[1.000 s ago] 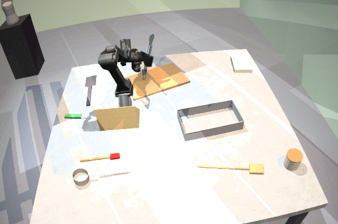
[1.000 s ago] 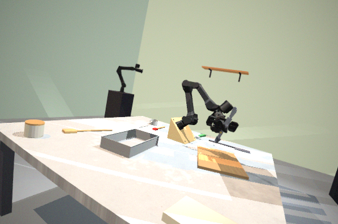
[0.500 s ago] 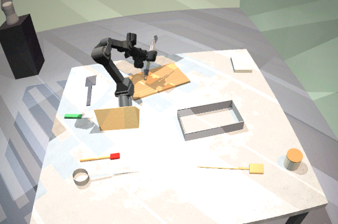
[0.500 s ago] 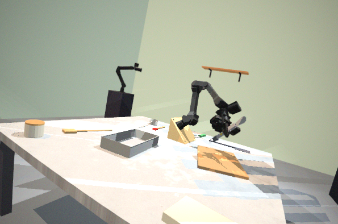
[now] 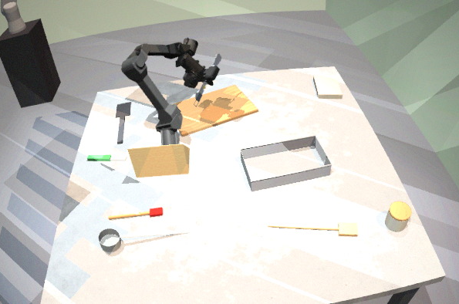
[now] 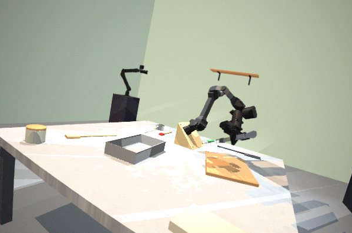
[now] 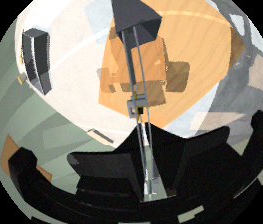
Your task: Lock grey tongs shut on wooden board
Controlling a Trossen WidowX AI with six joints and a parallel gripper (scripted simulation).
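The gripper (image 5: pixel 207 78) (image 6: pixel 233 138) (image 7: pixel 146 136) is shut on the grey tongs (image 5: pixel 217 59) (image 6: pixel 249 135) (image 7: pixel 134 22) and holds them in the air above the wooden board (image 5: pixel 247 109) (image 6: pixel 246 177) (image 7: pixel 197 40). In the exterior view the tongs lie nearly level, the broad tip end slightly higher. The narrower end with the hinge housing fills the top of the wrist view. The arms look close together; whether the lock has caught cannot be seen. The roasting tin (image 5: pixel 291 180) (image 6: pixel 120 154) stands empty on the table.
A dark spatula (image 5: pixel 120 125) (image 6: pixel 239 152) and a wooden wedge (image 5: pixel 160 161) (image 6: pixel 183 137) are near the arm's base. A cream block (image 5: pixel 328 87) lies at the far corner. A jar (image 5: pixel 397 221) (image 6: pixel 35 135), a red-headed tool (image 5: pixel 156 212) and a ladle (image 5: pixel 109 247) lie farther off.
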